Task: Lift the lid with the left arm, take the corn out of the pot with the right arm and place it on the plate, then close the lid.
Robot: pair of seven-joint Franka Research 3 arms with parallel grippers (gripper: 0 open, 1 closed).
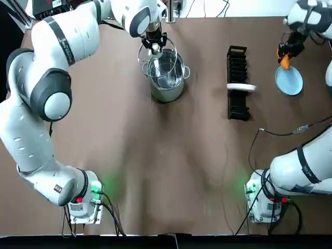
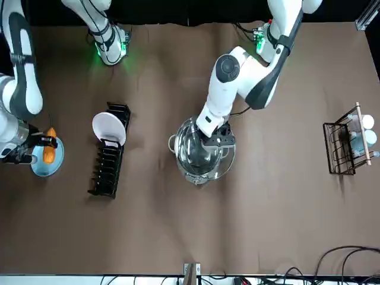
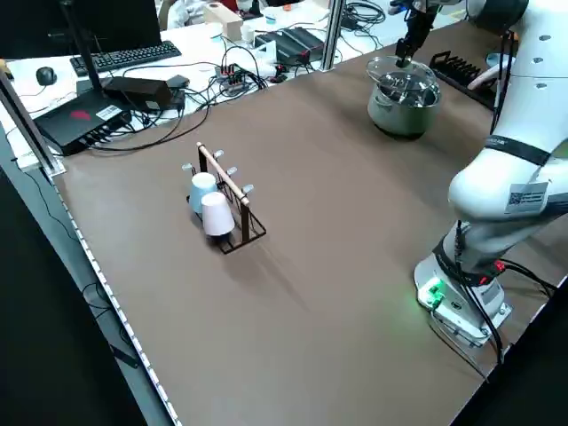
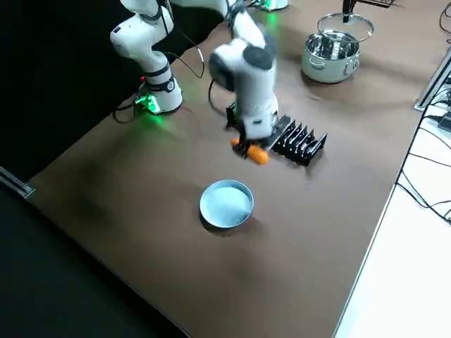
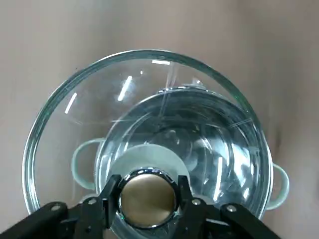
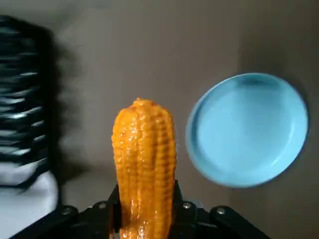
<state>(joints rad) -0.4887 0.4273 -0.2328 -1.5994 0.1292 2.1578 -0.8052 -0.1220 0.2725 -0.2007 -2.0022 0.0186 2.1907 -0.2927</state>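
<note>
**Lid up at left, corn nearing the plate at right**
The left gripper clamps the knob of the lid, just above the open pot. Past the dish rack, the right gripper pinches the corn around its middle, in the air by the rim of the plate (not yet over its middle). The corn's long axis runs across the fingers, roughly level, so I would centre it, lower it and lay it flat before letting go
</note>
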